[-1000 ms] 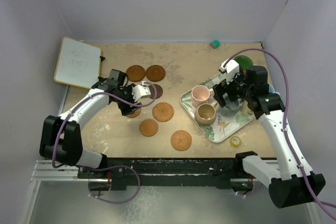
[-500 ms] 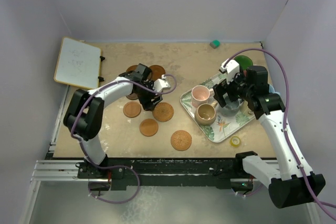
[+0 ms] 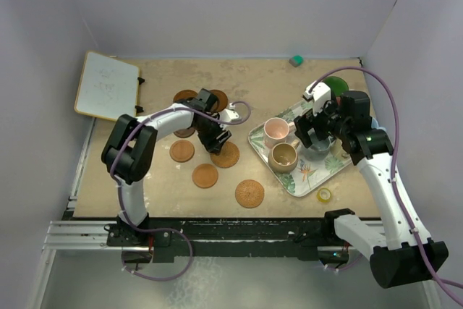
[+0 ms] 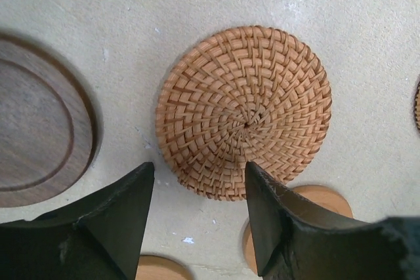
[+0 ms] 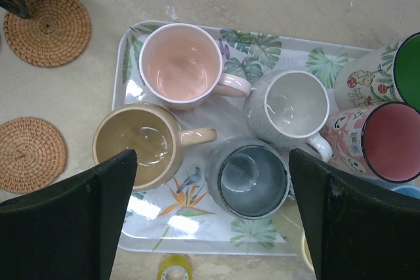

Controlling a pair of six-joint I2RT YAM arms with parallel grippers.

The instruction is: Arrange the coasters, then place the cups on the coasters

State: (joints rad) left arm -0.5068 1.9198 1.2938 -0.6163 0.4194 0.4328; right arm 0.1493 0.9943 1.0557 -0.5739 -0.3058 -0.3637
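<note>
We hold the left gripper (image 4: pixel 197 178), jaws part-open and empty, low over the woven coaster (image 4: pixel 244 113), apparently to grip its rim; the right gripper (image 5: pixel 211 159) hovers wide and empty above cups (image 5: pixel 178 63) on the tray (image 5: pixel 131 37).

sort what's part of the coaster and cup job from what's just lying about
Job in hand:
woven coaster, dark wooden coaster, plain coaster, pink mug, tan mug, grey mug, slate mug, red mug

Lying about:
whiteboard, yellow tape roll, teal block, leaf-patterned tray under the mugs
</note>
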